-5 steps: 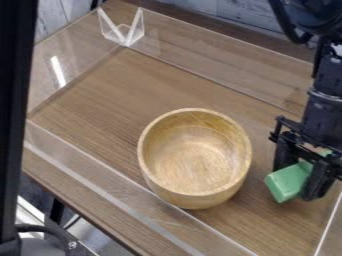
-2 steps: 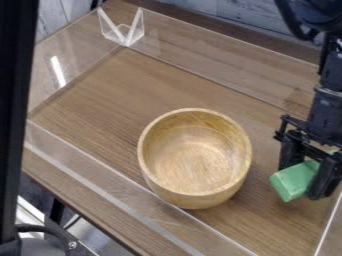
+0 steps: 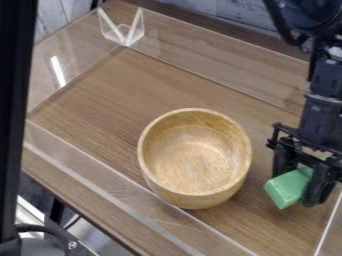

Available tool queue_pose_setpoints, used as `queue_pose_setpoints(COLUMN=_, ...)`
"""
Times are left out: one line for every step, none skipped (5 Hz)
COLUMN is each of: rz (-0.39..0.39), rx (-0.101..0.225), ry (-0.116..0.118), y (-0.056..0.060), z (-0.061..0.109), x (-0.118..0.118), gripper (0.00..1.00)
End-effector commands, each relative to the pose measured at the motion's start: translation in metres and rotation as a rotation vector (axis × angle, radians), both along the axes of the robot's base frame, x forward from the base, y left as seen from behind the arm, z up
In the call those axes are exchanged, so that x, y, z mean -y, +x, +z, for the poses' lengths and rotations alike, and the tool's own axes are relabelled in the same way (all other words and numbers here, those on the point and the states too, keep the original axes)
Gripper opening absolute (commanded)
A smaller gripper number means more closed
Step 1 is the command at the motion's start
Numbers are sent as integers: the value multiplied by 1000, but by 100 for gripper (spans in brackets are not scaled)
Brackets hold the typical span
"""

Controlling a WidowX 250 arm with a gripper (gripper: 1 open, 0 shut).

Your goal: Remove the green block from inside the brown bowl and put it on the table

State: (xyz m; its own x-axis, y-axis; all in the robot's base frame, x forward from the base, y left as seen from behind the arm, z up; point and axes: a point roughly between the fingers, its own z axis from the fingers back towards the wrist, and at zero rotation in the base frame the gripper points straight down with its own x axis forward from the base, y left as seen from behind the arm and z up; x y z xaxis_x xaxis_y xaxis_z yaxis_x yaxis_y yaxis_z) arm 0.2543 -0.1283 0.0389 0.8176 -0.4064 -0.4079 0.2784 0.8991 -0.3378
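The green block (image 3: 285, 189) is held between the black fingers of my gripper (image 3: 302, 182), which is shut on it, just right of the brown bowl (image 3: 195, 156). The block sits low, close to the wood-grain table (image 3: 120, 95); whether it touches the surface I cannot tell. The bowl stands upright near the table's front, its pale inside bare. My arm rises from the gripper along the right edge of the view.
Low clear acrylic walls (image 3: 80, 185) run along the table's front and left edges. A small clear folded stand (image 3: 120, 27) sits at the back left corner. A dark vertical post (image 3: 14, 110) fills the left of the view.
The gripper with the green block drifted slightly right, then came back left and a little lower, staying beside the bowl. The bowl has not moved.
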Motion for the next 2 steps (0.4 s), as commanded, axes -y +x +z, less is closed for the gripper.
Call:
queue_pose_setpoints(rz=30, rx=78, ry=-65, y=6, z=22, x=-3, gripper=0)
queue_pose_setpoints(rz=59, rx=86, ry=-99, y=3, z=27, x=-6, gripper=0)
